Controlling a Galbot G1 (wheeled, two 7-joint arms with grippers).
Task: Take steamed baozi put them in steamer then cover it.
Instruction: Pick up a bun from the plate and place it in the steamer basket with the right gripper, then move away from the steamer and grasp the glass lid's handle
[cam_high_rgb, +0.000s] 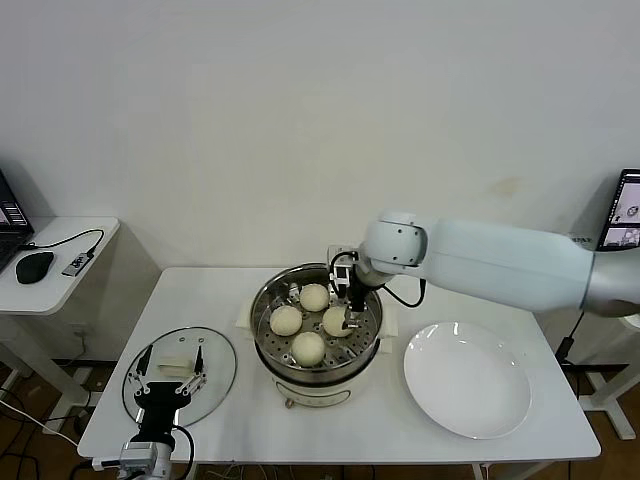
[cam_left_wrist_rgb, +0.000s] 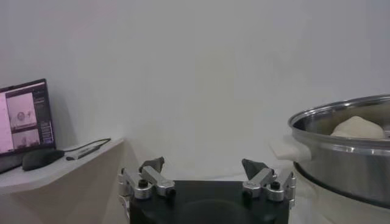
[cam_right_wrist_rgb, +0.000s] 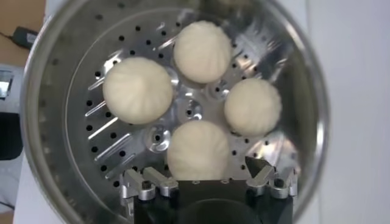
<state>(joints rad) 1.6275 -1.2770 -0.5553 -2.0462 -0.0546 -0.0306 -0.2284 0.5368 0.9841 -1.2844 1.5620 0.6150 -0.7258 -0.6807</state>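
Head view: left gripper (cam_high_rgb: 168, 385) sits nearest, fingers spread, over the lid (cam_high_rgb: 180, 374) lying flat on the table (cam_high_rgb: 500, 450). All four baozi (cam_high_rgb: 308, 347) are in the steamer (cam_high_rgb: 316, 335); right gripper (cam_high_rgb: 349, 317) hangs among them; plate (cam_high_rgb: 467, 379) is bare.

Left wrist view: fingers apart, steamer wall beside.

Right wrist view: jaws open, nothing held.

Judgement: lid is glass, rigid, slippery, breakable; pinch its central handle (cam_high_rgb: 174, 366).

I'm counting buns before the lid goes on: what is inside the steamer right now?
Four steamed baozi lie on the perforated tray inside the steamer, with the open right gripper above one. Anything beneath the tray is hidden. The cover lies apart on the table.
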